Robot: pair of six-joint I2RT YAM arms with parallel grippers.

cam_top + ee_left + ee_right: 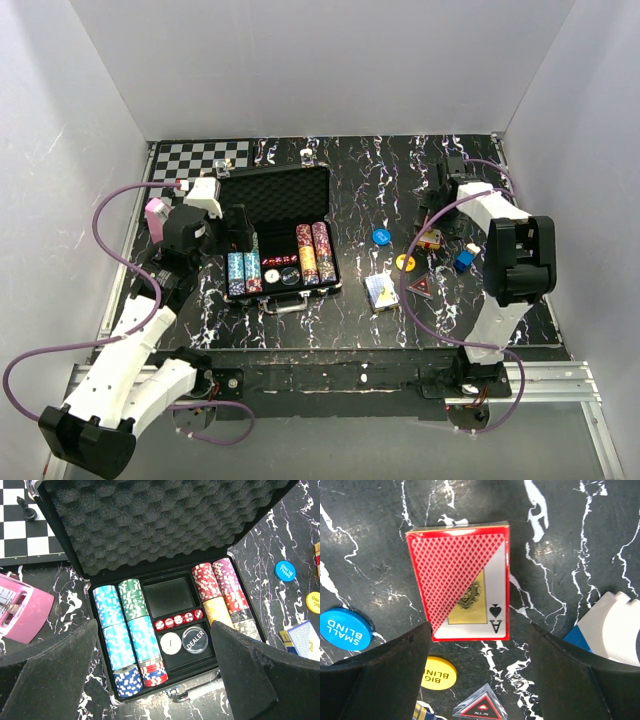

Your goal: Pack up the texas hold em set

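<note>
The texas hold em set (275,195), a black rectangular briefcase with metal trim, lies open on the left half of the black, white-veined marbled tabletop (350,170). It sits lid back under the left pincer (154,627), whose jaws stand wide apart with nothing between them. The red boxed card deck (462,582) lies flat well to the right of the case. The right pincer (479,630) hangs over the deck's near edge, jaws apart, gripping nothing.

The deck looks like the weak spot. Its box is glossy, thin and flat on a hard surface, so the pads have little side wall to catch. It also sits nearer one finger than the other and slightly skewed. A straight descent could land that finger on the rim, or the squeeze could spin the box away. The yellow round "big blind" button (437,672) and the clear triangular "all in" marker (480,707) lie just beside the fingers and could be swept along.

Inside the case, the empty black card well (172,595) looks snug, so a tilted deck may jam on its edge. Beside the well stand rows of ribbed, stripe-edged chips (120,630). Translucent red dice (177,622) and a clear round dealer puck (195,639) lie in front of it, and egg-crate foam (165,520) lines the lid. If the left pincer drops carelessly, it could scatter those rows.
</note>
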